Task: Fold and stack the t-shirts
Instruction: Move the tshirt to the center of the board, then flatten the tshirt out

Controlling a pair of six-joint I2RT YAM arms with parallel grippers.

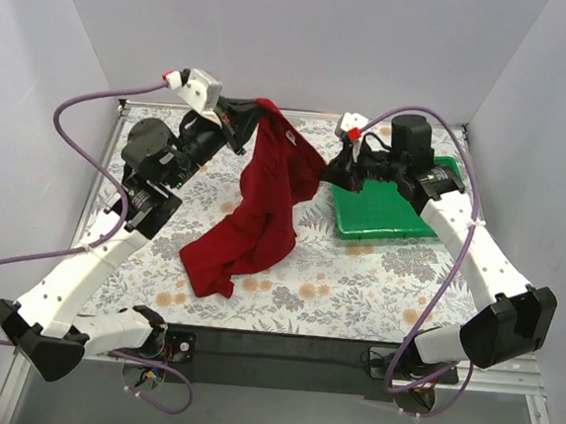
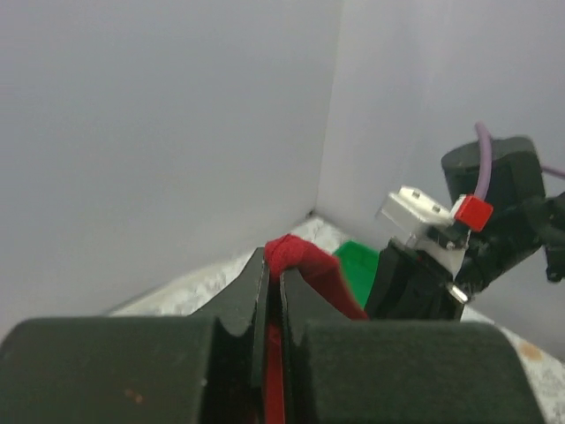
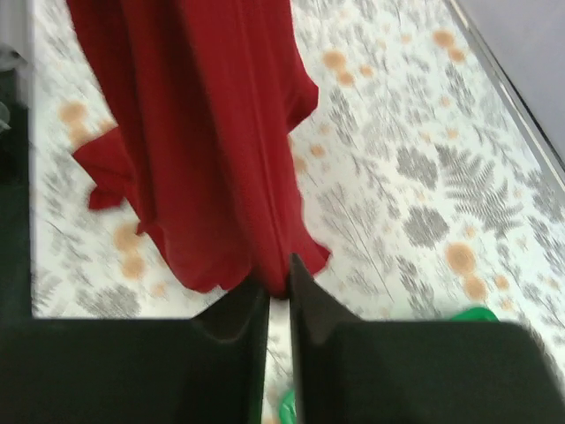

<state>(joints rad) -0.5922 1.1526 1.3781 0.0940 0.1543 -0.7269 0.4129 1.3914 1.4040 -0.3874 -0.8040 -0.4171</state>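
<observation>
The dark red t-shirt (image 1: 264, 200) hangs from a pinched bunch at the back of the table, and its lower part trails onto the floral tablecloth. My left gripper (image 1: 243, 119) is raised there and shut on that bunch. In the left wrist view red cloth (image 2: 296, 256) bulges out between the fingertips of the left gripper (image 2: 274, 265). My right gripper (image 1: 338, 172) hovers just right of the hanging shirt. In the right wrist view the right gripper's (image 3: 281, 269) jaws stand a narrow slit apart with tablecloth showing through. The shirt's edge (image 3: 203, 132) lies at their tips.
A green plastic tray (image 1: 382, 216) lies on the table's right side under the right arm, and shows in the wrist views too (image 2: 357, 265) (image 3: 472, 314). White walls close in the back and sides. A metal rim (image 1: 102, 186) edges the table.
</observation>
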